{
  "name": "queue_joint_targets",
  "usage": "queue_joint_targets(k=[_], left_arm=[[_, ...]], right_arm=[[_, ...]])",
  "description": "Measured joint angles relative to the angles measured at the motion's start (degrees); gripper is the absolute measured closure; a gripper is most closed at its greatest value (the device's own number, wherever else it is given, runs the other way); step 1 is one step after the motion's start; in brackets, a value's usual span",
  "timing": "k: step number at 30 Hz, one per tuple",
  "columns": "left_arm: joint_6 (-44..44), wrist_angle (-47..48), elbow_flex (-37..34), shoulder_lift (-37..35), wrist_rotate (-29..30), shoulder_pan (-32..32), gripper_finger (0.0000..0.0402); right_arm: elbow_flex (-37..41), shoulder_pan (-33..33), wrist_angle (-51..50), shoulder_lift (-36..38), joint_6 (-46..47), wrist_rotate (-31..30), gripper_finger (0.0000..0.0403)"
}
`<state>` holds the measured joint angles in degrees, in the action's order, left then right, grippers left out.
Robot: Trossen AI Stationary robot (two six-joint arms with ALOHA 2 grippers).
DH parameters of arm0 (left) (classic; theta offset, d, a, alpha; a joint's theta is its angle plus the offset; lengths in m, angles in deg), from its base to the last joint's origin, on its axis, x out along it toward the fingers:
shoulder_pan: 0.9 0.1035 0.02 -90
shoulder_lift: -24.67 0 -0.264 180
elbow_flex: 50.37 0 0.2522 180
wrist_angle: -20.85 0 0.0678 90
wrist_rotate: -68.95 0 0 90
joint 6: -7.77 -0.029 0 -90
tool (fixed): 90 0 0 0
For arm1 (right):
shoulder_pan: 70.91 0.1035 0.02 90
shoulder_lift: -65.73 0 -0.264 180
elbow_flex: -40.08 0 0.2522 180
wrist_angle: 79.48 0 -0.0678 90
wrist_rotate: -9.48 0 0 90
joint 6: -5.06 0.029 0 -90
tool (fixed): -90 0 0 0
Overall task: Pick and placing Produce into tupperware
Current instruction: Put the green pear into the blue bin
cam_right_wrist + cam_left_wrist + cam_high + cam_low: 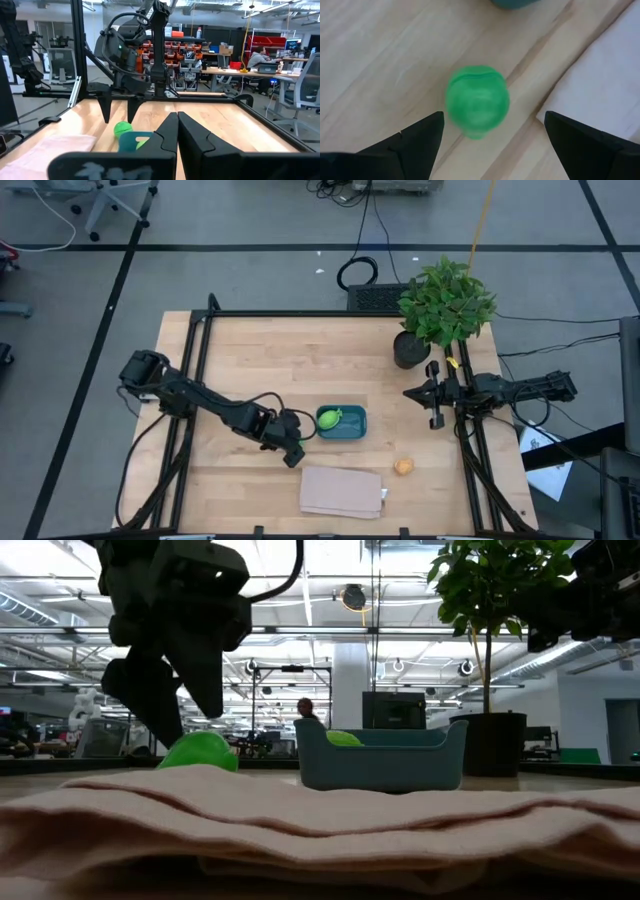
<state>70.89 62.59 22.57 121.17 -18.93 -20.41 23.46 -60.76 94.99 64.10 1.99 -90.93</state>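
A bright green fruit (477,100) lies on the wooden table just left of the teal tupperware (350,426). My left gripper (493,114) hovers open over it, pointing steeply down, one finger on either side and clear of it. In the high view the gripper (292,448) hides that fruit. A pale yellow-green fruit (328,418) lies inside the tupperware. An orange fruit (403,467) rests on the table to the container's right and nearer the front. My right gripper (436,395) waits shut at the right, above the table.
A folded beige cloth (342,491) lies near the front edge, close to the green fruit. A potted leafy plant (445,305) stands at the far right corner. A black frame (200,350) runs around the tabletop.
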Motion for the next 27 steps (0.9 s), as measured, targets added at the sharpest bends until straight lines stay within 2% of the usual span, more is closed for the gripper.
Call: queue_joint_targets(k=[15, 23, 27], left_arm=[[-3.18, 0.25, 0.02, -0.03, 2.51, 0.04, 0.005], [-23.11, -1.16, 0.02, -0.03, 3.01, -2.99, 0.005], [-29.92, -1.17, 0.02, -0.03, 4.53, -3.08, 0.005]], right_arm=[[0.01, 0.0, -0.5, -0.07, 0.77, 0.0, 0.0403], [0.0, 0.01, -2.54, -0.07, 0.88, 0.0, 0.0403], [-0.01, 0.01, -2.51, -0.07, 0.9, 0.0, 0.0403]])
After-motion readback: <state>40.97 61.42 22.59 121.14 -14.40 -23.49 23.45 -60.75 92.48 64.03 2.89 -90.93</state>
